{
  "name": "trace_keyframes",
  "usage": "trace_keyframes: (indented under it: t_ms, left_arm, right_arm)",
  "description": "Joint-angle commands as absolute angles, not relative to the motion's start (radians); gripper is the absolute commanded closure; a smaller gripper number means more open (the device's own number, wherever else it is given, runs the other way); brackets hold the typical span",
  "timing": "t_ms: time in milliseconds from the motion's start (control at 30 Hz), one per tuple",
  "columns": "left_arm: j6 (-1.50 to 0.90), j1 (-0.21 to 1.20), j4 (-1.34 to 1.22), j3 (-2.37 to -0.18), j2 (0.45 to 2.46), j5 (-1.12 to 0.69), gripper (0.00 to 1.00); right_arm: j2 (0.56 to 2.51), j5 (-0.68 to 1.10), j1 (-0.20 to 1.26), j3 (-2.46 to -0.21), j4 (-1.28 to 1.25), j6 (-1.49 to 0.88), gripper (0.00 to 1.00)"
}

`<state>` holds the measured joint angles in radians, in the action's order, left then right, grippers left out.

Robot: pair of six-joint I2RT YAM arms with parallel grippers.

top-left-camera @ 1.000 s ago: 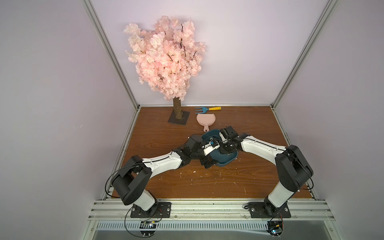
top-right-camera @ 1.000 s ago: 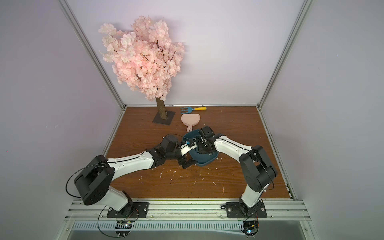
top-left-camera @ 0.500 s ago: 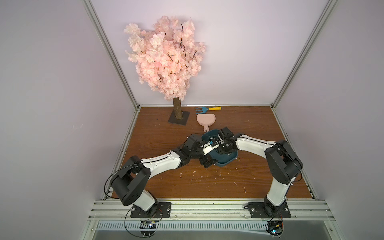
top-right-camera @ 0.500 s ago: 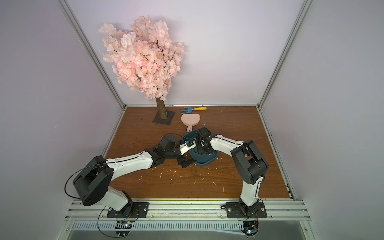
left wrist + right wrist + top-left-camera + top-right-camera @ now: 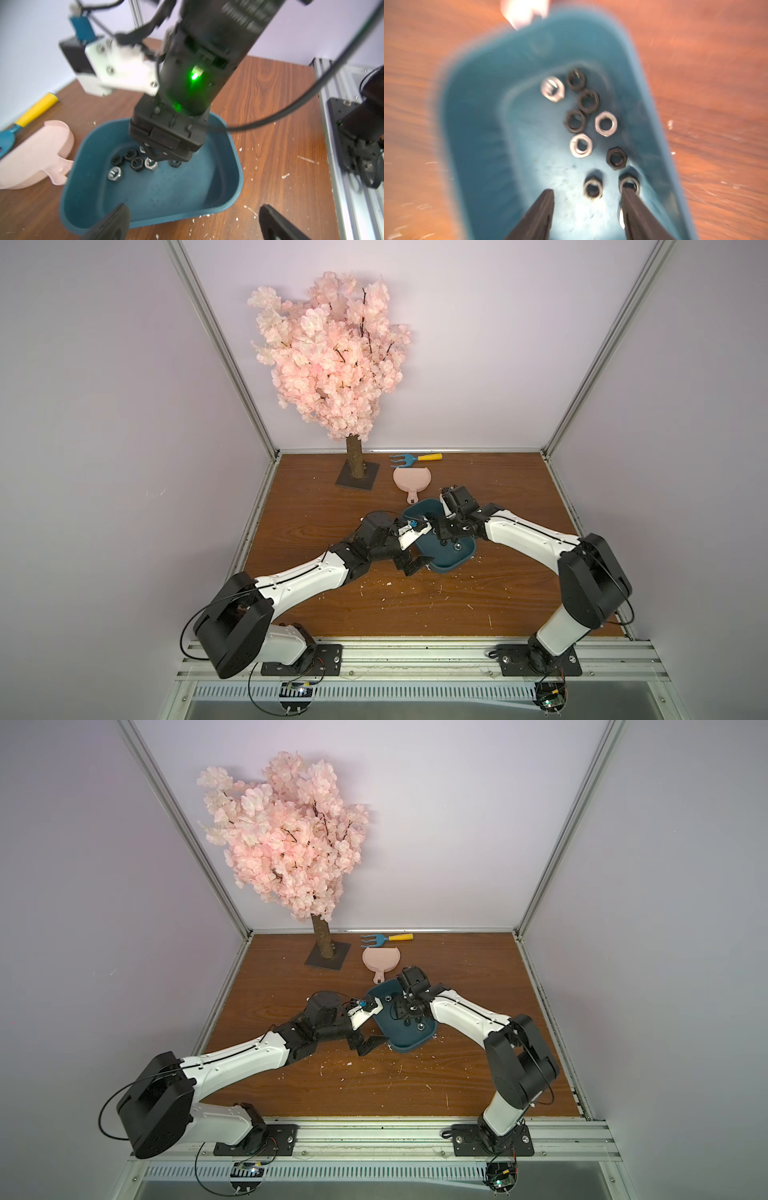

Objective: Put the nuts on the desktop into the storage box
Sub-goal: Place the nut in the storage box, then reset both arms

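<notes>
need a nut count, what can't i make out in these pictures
- Right wrist view: nuts blurred, one partly under a right gripper finger.
- Left wrist view: right gripper's body hides some in the storage box.
- Top views: nuts too small; arms hide parts of the desktop.

Shiny silver and matt black metal nuts, smooth teal plastic storage box, brown wood-grain desktop

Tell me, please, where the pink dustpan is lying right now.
In both top views the pink dustpan lies on the desktop between the blue rake behind it and the storage box in front, its handle pointing at the box.
</notes>
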<state>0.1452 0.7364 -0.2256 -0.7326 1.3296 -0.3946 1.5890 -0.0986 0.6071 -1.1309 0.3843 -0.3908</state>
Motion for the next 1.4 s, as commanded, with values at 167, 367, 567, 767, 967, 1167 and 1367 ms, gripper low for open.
trace_keyframes:
  t_ms: [167, 367, 567, 767, 967, 1167, 1367]
  left_arm:
    - [0.057, 0.723, -0.282, -0.690, 1.169, -0.216, 0.00]
    - [0.064, 0.714, -0.381, -0.570, 1.039, 0.194, 0.00]
    - [-0.015, 0.524, -0.476, -0.373, 0.840, 0.318, 0.00]
    - [0.014, 0.351, -0.503, -0.222, 0.714, 0.376, 0.00]
    - [0.019, 0.233, -0.687, -0.143, 0.831, 0.356, 0.00]
    - [0.009, 0.140, -0.965, -0.096, 1.046, 0.275, 0.00]
    - [-0.030, 0.099, -1.202, -0.097, 1.260, 0.265, 0.00]
  right_arm:
    - [1.194, -0.242, 0.607, -0.971, 0.198, -0.288, 0.01]
    - [0.842, -0.451, 0.601, -0.620, -0.174, -0.198, 0.01]
    - [0.759, -0.422, 0.490, -0.480, -0.205, -0.197, 0.01]
    - [0.825, -0.282, 0.270, -0.349, -0.354, -0.175, 0.01]
    - [0.924, -0.277, 0.169, -0.208, -0.662, -0.049, 0.01]
    - [1.105, -0.193, 0.090, -0.073, -1.093, 0.001, 0.01]
    - [1.320, -0.106, 0.070, -0.107, -1.331, 0.032, 0.01]
